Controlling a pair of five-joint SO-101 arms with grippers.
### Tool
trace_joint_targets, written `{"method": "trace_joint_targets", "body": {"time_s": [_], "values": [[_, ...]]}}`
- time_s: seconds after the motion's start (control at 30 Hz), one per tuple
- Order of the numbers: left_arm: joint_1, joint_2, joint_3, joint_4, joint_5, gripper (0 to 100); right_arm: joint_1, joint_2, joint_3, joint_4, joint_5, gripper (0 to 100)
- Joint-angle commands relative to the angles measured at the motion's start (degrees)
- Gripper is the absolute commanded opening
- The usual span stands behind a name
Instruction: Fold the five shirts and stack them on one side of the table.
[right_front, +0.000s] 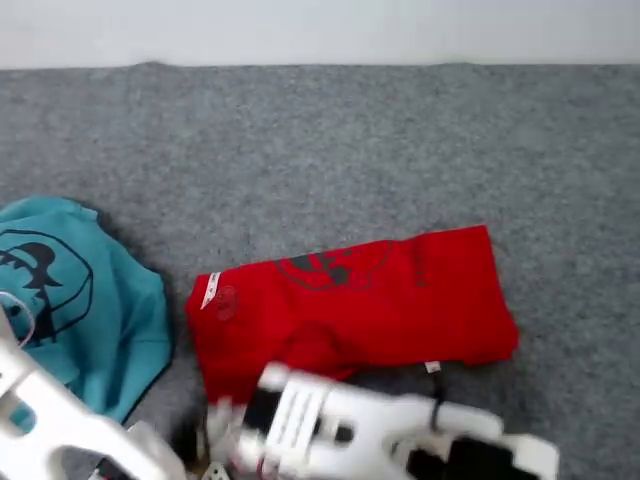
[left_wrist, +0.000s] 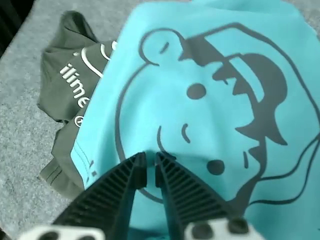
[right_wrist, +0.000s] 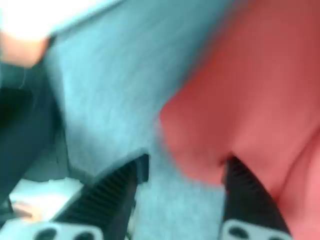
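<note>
Half-folded red shirt (right_front: 380, 295) lies mid counter (right_front: 300, 150), long axis side to side, near edge just ahead of the right hand (right_wrist: 186, 164), spread and empty, the nearer one; left hand (left_wrist: 150, 159), clenched on nothing, over the teal shirt (left_wrist: 210, 100).

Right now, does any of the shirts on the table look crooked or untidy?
Yes. The red shirt lies tilted, with a bulge at its near edge and a small white tag sticking out. The teal shirt lies unevenly over a dark green shirt, whose edges stick out from under it.
</note>
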Motion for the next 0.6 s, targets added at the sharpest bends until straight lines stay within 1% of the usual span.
{"method": "trace_joint_targets", "body": {"time_s": [0.0, 0.13, 0.3, 0.43, 0.57], "values": [[0.18, -0.53, -1.01, -1.32, -0.26, 5, 0.4, -1.36, -1.14, 2.07, -3.08, 24.3], [0.18, -0.62, -1.01, -1.32, -0.18, 5, 1.54, -1.36, -1.14, 1.89, -6.59, 24.4], [-0.35, -0.97, -1.45, -1.49, 0.44, 5, 1.54, -0.66, -1.14, -1.27, -6.95, 24.4], [-4.31, -0.62, -3.91, -1.58, 5.01, 5, 2.07, -0.66, -1.14, -2.77, -6.95, 24.4], [-7.38, -0.62, -6.46, -1.58, 5.1, 5, 5.58, -0.66, -1.14, -4.0, -8.53, 24.4]]}}
